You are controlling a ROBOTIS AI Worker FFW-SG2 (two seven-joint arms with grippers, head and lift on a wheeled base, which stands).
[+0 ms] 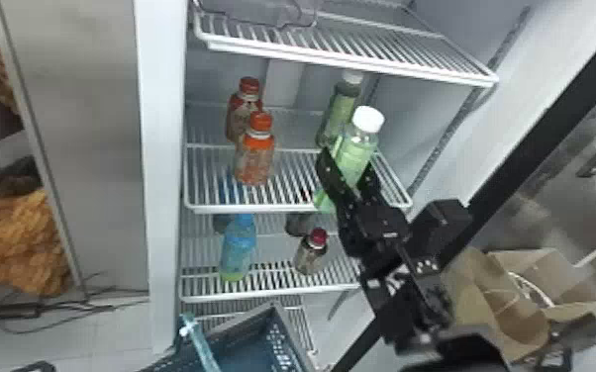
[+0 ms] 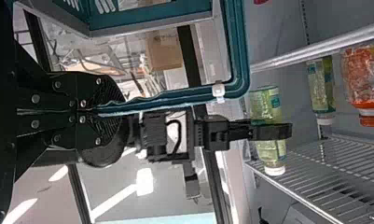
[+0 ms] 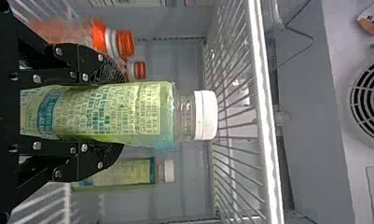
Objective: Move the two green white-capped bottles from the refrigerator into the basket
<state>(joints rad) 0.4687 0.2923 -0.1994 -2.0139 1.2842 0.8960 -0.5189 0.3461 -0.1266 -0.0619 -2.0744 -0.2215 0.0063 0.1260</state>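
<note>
Wire shelf [image 1: 252,209] ahead: near its front edge, my right fingers [image 3: 100,64] pinch one green bottle [image 3: 105,112], likely heavy and slippery; best squeezed mid-body. My left fingers [image 2: 98,88] pinch the basket handle [image 2: 161,98].

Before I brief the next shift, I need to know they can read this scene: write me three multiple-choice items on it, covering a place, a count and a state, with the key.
1. Where does the blue-capped bottle stand?
A. On the top shelf
B. One shelf below the orange-capped bottles
C. Beside them on their shelf

2. How many bottles have white caps?
A. One
B. Two
C. Four

3. How is the left gripper?
A. Open, holding nothing
B. Shut on a bottle
C. Shut on the handle of the basket

Key:
1: B, the head view shows it on the next shelf down.
2: B, one green bottle is between the right gripper's fingers, the other green bottle stands behind.
3: C, the left wrist view shows its fingers closed over the handle.
</note>
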